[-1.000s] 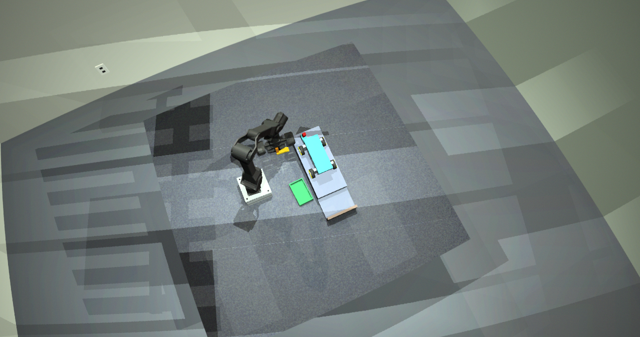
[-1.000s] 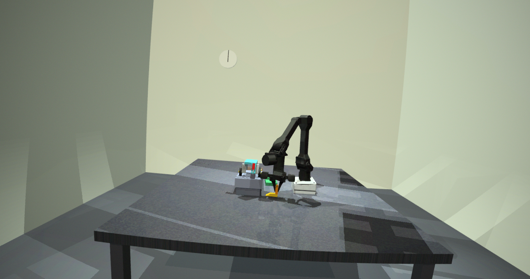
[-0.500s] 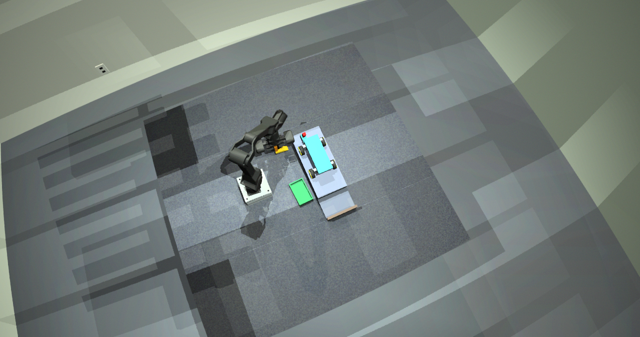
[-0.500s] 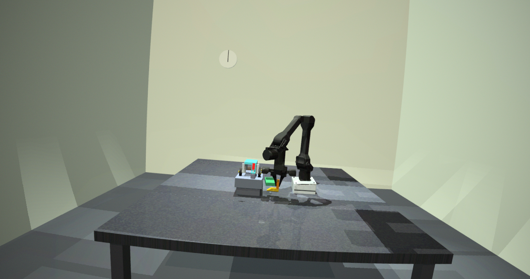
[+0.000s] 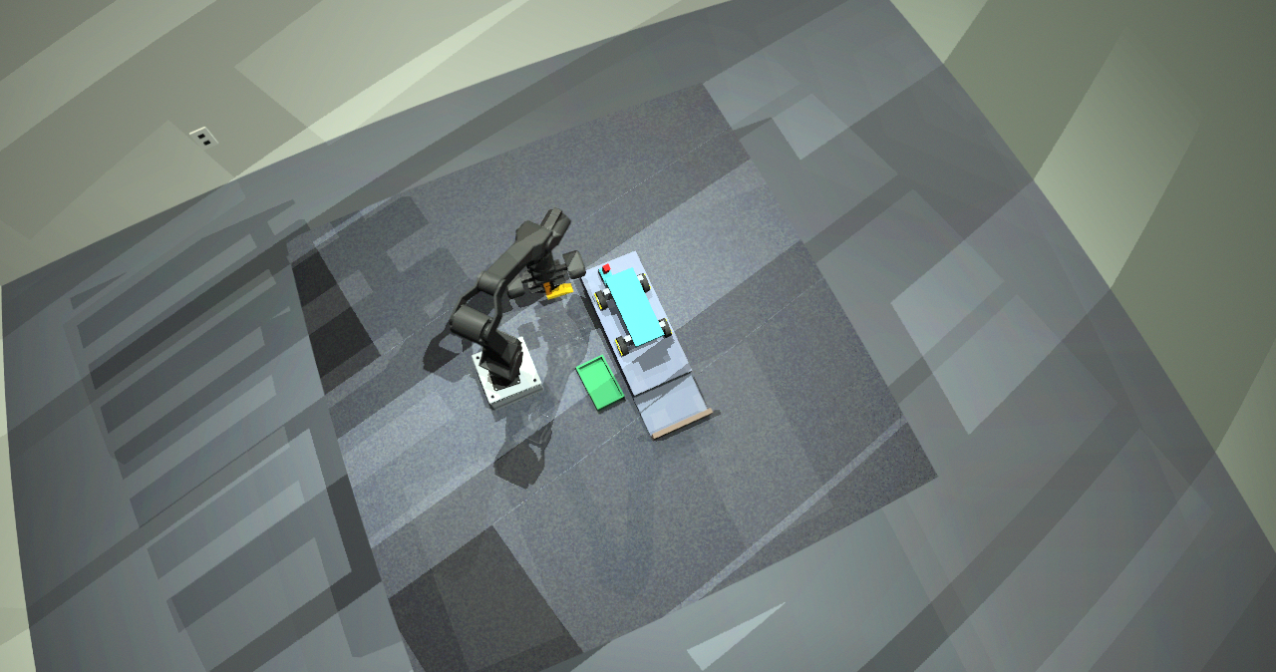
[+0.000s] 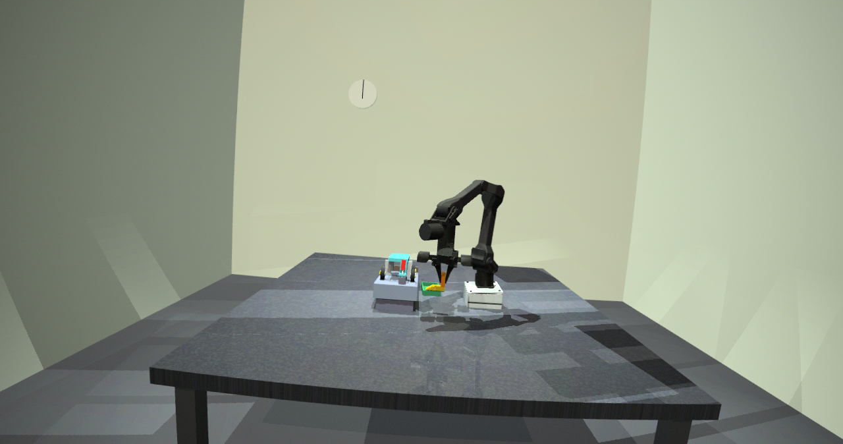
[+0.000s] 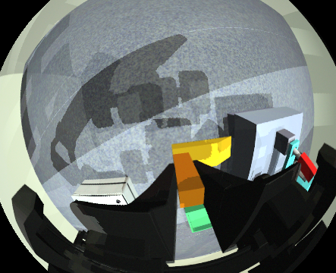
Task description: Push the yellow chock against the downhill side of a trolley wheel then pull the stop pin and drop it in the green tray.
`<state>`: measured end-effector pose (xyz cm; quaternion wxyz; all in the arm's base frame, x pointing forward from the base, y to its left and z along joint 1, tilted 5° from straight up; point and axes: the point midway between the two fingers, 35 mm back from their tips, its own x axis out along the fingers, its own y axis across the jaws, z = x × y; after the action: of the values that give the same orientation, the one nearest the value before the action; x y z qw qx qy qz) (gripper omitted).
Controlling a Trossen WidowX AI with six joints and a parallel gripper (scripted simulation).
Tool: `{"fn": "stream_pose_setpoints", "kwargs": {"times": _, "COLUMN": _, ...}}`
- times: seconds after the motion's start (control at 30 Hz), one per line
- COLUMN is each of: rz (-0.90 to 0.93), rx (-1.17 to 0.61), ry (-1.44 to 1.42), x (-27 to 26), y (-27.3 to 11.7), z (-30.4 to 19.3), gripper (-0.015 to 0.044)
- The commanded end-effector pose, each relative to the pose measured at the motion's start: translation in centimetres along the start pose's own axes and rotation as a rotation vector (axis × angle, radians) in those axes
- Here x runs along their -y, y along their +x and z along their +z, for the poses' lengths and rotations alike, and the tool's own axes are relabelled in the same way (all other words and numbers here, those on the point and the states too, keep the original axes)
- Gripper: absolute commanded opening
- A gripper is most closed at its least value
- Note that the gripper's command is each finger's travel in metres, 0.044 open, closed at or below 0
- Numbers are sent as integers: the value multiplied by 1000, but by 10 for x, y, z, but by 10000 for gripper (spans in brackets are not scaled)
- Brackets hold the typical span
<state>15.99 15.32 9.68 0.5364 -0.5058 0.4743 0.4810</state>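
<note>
Orange Handle Clamped, Yellow Chock Off the Surface

The claw (image 5: 547,287) (image 6: 443,278) (image 7: 183,167) is clamped on the orange handle (image 5: 547,288) (image 6: 443,280) (image 7: 189,178) of the yellow chock (image 5: 561,290) (image 6: 435,287) (image 7: 213,149). It holds the chock above the dark surface (image 5: 714,534) (image 6: 353,347) (image 7: 213,38), handle upright, between the white robot base (image 5: 535,389) (image 6: 483,302) (image 7: 103,187) and the ramp (image 5: 655,373) (image 6: 396,290) (image 7: 264,152), apart from both.

The cyan-topped trolley (image 5: 635,306) (image 6: 398,257) (image 7: 292,155) stands on the ramp, with the red-headed stop pin (image 5: 606,267) (image 6: 404,265) (image 7: 307,167) at its uphill end. The chock is not against any wheel. The green tray (image 5: 599,382) (image 6: 430,292) (image 7: 199,220) lies just beside the ramp, on the base's side; whether the two touch is hard to tell. A tan strip (image 5: 682,424) crosses the ramp's lower end.
</note>
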Motion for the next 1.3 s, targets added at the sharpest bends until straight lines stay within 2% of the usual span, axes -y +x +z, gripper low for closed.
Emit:
{"fn": "stream_pose_setpoints", "kwargs": {"times": 0.0, "rz": -4, "rx": 11, "ry": -2, "x": 1, "y": -14, "z": 1, "gripper": 0}}
{"fn": "stream_pose_setpoints", "kwargs": {"times": 0.57, "rz": -4, "rx": 11, "ry": -2, "x": 2, "y": -67, "z": 5, "gripper": 0}}
{"fn": "stream_pose_setpoints", "kwargs": {"times": 0.8, "rz": -4, "rx": 11, "ry": 4, "x": 2, "y": -70, "z": 6, "gripper": 0}}
{"fn": "stream_pose_setpoints", "kwargs": {"times": 1.27, "rz": -2, "rx": 12, "ry": 448, "x": 2, "y": -70, "z": 6, "gripper": 0}}
